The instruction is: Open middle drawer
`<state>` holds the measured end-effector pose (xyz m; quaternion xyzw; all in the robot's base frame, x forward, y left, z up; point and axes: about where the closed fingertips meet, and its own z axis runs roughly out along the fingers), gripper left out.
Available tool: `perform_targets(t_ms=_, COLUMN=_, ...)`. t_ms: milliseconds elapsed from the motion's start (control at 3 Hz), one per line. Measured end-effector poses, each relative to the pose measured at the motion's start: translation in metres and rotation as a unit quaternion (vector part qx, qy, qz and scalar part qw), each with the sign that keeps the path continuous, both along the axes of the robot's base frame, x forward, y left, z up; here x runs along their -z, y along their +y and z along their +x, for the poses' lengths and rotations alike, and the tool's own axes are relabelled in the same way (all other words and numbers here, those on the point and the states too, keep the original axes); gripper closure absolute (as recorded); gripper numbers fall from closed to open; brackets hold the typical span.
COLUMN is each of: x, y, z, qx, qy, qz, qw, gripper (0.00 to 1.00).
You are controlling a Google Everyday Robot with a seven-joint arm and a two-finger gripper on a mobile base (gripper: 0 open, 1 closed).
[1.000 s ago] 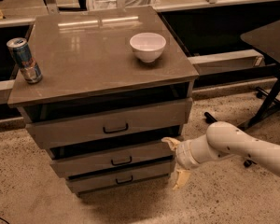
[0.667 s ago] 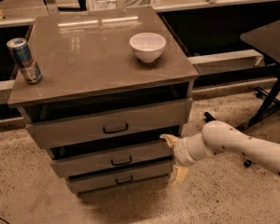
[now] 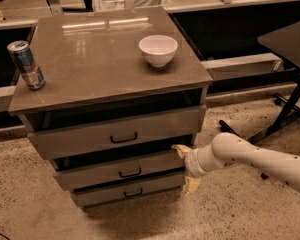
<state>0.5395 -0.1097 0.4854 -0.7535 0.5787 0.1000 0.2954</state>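
Note:
The grey-brown cabinet (image 3: pixel 105 59) has three drawers. The middle drawer (image 3: pixel 90 173) has a medium-height front and a small black bar handle (image 3: pixel 130 172). It stands out a little past the bottom drawer (image 3: pixel 105 195). My gripper (image 3: pixel 186 168) is at the right end of the middle drawer's front. One tan finger (image 3: pixel 180 150) is at the front's top corner and the other is below it, beside the bottom drawer's end. The fingers are spread apart and hold nothing. My white arm (image 3: pixel 255 161) reaches in from the right.
The taller top drawer (image 3: pixel 80 136) is also a little way out. A white bowl (image 3: pixel 158 49) and a drink can (image 3: pixel 26 64) stand on the cabinet top. A black table with metal legs (image 3: pixel 290 109) stands at the right on the speckled floor.
My gripper has moved slightly left, closer to the right end of the middle drawer. The drawers have not visibly moved.

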Motion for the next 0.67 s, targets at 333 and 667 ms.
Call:
perform_targets(t_ms=333, x=0.024, y=-0.002, z=0.0468, qx=0.006, qy=0.0, qz=-0.014, qw=0.9999, gripper=0.0)
perform_targets(t_ms=667, x=0.0302, y=-0.0024, z=0.0491, qx=0.007, qy=0.006, qz=-0.019, qw=0.9998, gripper=0.0)
